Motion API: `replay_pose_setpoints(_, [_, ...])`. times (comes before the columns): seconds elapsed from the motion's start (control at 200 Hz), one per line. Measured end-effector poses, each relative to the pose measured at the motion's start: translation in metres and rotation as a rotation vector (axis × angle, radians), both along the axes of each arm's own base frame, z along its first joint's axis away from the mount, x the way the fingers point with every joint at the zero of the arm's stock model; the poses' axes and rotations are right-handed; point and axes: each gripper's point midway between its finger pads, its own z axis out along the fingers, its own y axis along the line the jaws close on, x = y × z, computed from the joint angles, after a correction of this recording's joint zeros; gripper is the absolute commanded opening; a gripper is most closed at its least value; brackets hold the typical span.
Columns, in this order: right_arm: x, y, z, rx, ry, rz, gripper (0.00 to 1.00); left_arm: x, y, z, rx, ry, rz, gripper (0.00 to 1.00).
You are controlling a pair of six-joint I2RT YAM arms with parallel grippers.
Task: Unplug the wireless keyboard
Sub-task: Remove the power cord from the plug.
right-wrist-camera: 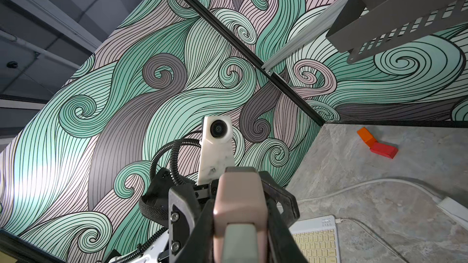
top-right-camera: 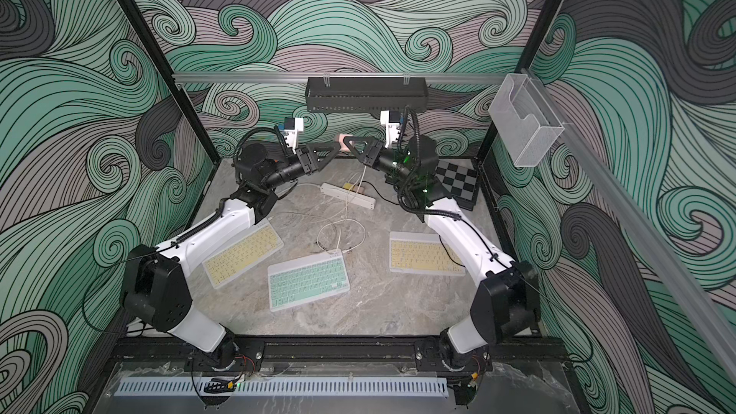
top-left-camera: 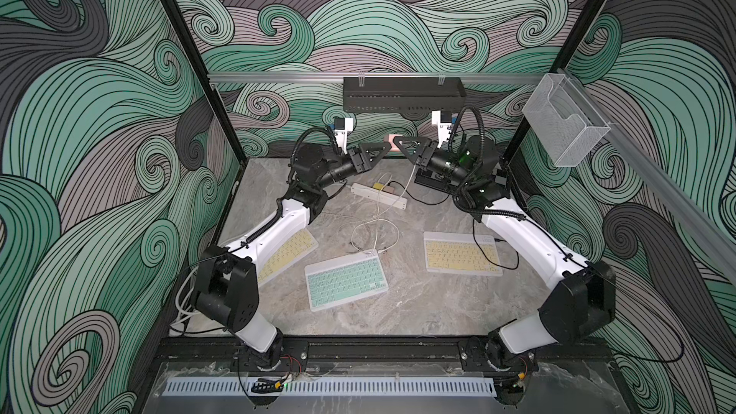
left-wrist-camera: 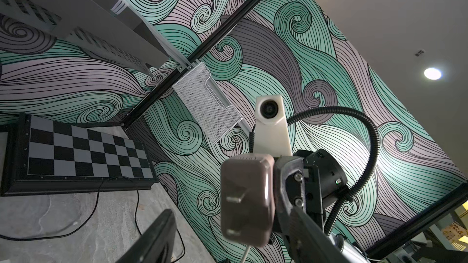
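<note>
My right pincer [top-left-camera: 402, 145] clamps the pink plastic plug adapter [top-left-camera: 391, 138] at upper centre; my left pincer [top-left-camera: 380, 150] gapes around it. The mint-green wireless keyboard [top-left-camera: 345, 280] lies flat lower centre.

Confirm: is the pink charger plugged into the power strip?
No, the left wrist view shows the pink charger with both prongs bare in mid-air, clear of any socket.

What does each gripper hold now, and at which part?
The right gripper grips the pink charger by its sides. The left gripper is open, holding nothing.
</note>
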Motion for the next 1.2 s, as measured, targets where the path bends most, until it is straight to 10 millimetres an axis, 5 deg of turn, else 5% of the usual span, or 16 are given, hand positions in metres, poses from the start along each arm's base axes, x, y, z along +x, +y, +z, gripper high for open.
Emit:
replay_pose_setpoints(0.15, [0.003,0.002,-0.007,0.007,0.028,0.010,0.00,0.002,0.000,0.000,-0.009,0.003,0.004,0.66])
replay_pose_setpoints(0.295, [0.003,0.004,-0.007,0.021,0.039,0.021,0.00,0.002,0.000,0.010,-0.025,-0.005,0.001,0.50])
replay_pose_setpoints(0.47, [0.001,0.005,-0.005,0.032,0.040,0.037,0.00,0.002,0.000,0.012,-0.030,-0.005,-0.001,0.48])
replay_pose_setpoints(0.775, [0.001,0.005,-0.004,0.037,0.025,0.049,0.00,0.006,-0.002,0.009,-0.042,0.038,-0.013,0.00])
replay_pose_setpoints(0.836, [0.001,0.005,-0.004,0.039,0.022,0.050,0.00,0.006,-0.002,0.009,-0.042,0.037,-0.013,0.00])
replay_pose_setpoints(1.006, [0.001,0.004,-0.005,0.039,0.029,0.057,0.47,0.008,-0.001,0.009,-0.035,0.029,0.002,0.00])
replay_pose_setpoints(1.196, [0.005,-0.010,-0.010,0.029,0.039,0.056,0.53,0.012,0.006,0.004,-0.017,0.022,0.067,0.00])
